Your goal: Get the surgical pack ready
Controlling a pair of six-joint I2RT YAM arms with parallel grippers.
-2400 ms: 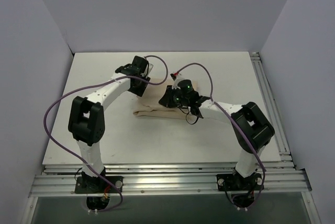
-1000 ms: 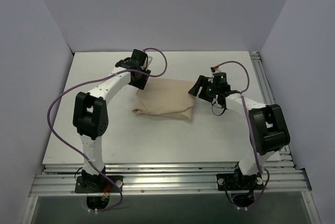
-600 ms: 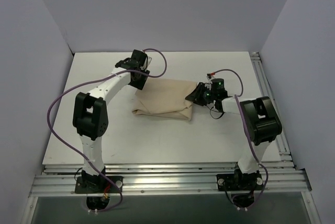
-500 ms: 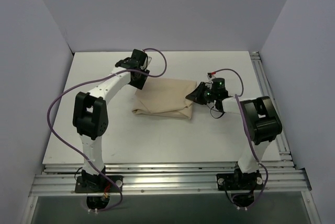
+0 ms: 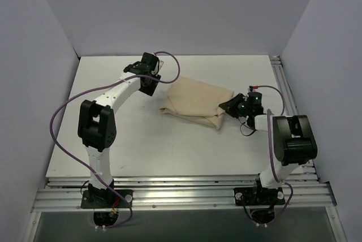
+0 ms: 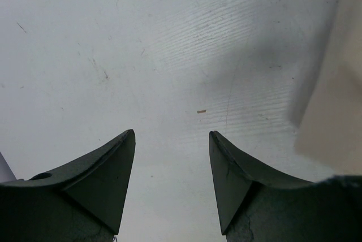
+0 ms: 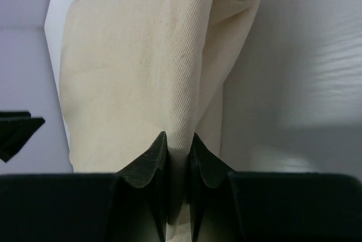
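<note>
Right gripper (image 7: 177, 140): one. Fingers pinched tight on a fold at the end of the cloth.

Left gripper (image 6: 171, 134): one. Jaws parted, holding nothing, poised over bare table (image 5: 113, 140); a blurred cloth edge lies just beside its right finger.

Surgical pack (image 5: 195, 102): one tan-beige cloth bundle, folded. It lies flat on the white table, right of centre, between the two grippers. Its far left corner is near the left gripper and its right end is in the right gripper's pinch. Plain twill weave, soft creases, layered folds at the gripped end.
</note>
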